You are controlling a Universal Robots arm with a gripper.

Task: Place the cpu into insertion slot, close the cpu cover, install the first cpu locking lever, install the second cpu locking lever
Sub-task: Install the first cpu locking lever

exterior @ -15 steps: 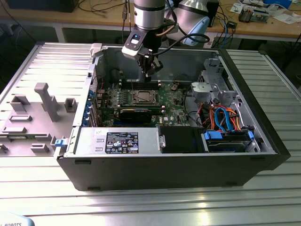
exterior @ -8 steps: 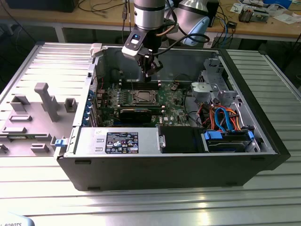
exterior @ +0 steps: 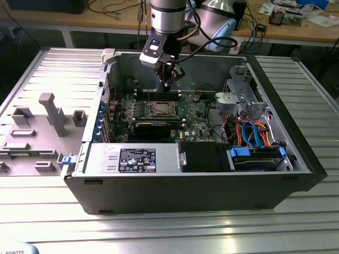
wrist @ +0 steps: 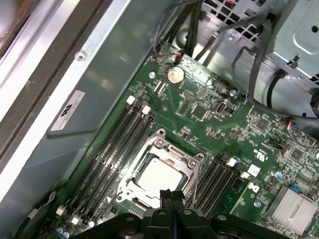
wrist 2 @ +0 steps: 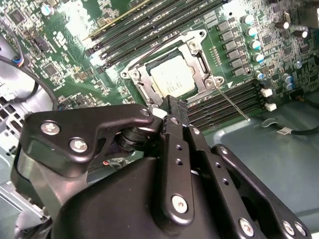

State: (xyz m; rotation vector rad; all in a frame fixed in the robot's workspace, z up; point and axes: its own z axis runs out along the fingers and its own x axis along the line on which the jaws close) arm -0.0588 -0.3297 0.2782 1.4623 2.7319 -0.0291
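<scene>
The cpu (exterior: 160, 109) (wrist 2: 172, 79) (wrist: 157, 177) lies flat in the insertion slot (wrist 2: 133, 74) on the green board, its silvery top facing up. The cpu cover (wrist 2: 198, 62) (wrist: 172, 149) is down around it, framing the chip. A thin wire lever (wrist 2: 232, 102) (wrist: 193, 186) angles out from one side of the socket. My gripper (exterior: 168, 82) (wrist 2: 174, 104) (wrist: 168, 196) hangs just above the socket's edge, shut with nothing between its fingers.
Long black memory slots (wrist 2: 149, 27) (wrist: 112, 149) flank the socket on both sides. The open computer case has a metal wall (wrist: 89, 94) nearby, a drive cage (exterior: 241, 98) and bundled cables (exterior: 249, 132) at the exterior view's right. A grey fixture tray (exterior: 37, 132) lies at the left.
</scene>
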